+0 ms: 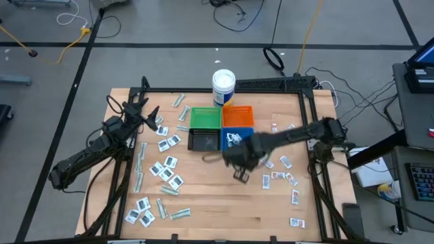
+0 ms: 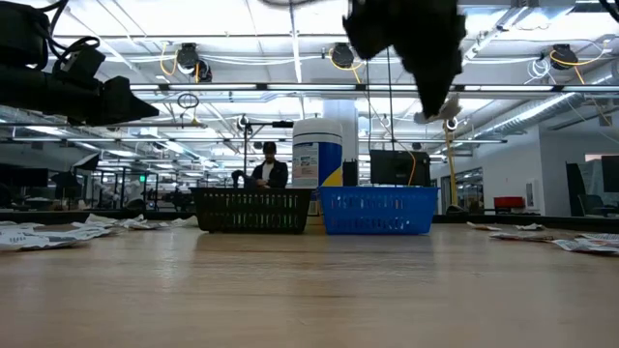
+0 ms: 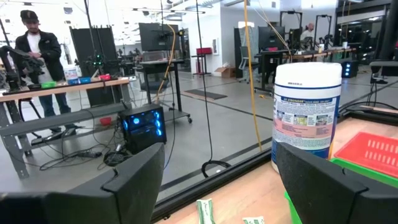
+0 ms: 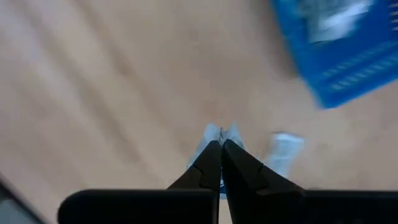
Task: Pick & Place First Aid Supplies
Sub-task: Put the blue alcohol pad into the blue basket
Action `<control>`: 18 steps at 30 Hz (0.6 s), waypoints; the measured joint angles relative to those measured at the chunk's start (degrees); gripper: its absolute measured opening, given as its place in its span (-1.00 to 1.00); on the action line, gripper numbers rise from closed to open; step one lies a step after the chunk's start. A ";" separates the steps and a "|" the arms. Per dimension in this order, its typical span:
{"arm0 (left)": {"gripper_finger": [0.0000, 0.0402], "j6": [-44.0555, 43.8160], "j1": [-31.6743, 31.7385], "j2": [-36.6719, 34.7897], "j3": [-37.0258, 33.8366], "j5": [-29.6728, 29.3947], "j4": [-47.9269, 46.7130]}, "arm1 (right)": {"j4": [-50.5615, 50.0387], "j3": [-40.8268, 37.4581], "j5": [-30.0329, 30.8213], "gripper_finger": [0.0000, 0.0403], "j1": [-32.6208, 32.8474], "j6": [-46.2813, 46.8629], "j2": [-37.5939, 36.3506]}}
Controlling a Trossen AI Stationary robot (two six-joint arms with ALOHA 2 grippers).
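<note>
Small white sachets and pale-green strips lie flat in two scatters: a large group [image 1: 163, 169] on the table's left half and a smaller one [image 1: 281, 169] on the right. My right gripper [image 1: 241, 173] hangs high over the table's middle, near side of the blue bin [image 1: 234, 139], shut on one white sachet [image 4: 219, 132]. It also shows at the top of the low view [image 2: 437, 104]. My left gripper [image 3: 217, 180] waits raised over the table's far left [image 1: 146, 108], open and touching nothing. My right gripper pinches a white sachet between its two fingers; only the sachet's edge [image 4: 211, 132] peeks out past the fingertips. The fingers point down at the table from above. The sachet is lifted clear, well above the wood, as the low view shows [image 2: 433, 112].
Four square bins stand together at the table's far middle: green [image 1: 205, 117], orange [image 1: 238, 116], black [image 1: 203, 140] and blue, the blue one with white packets inside. A white tub [image 1: 224, 87] stands behind them. One sachet [image 4: 283, 152] lies below the right gripper. A person stands beyond the table [image 3: 37, 56].
</note>
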 joint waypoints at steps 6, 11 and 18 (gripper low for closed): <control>0.53 0.00 -0.01 0.00 0.00 0.01 0.00 | -1.16 0.00 0.28 -0.99 -10.08 -6.54 0.00; 0.53 0.00 0.01 0.01 0.00 0.00 0.00 | -0.60 0.00 2.97 -1.00 -17.22 -9.94 0.00; 0.53 0.00 0.02 0.01 0.00 0.00 0.00 | 1.85 0.11 4.61 -1.00 -22.82 -10.90 1.14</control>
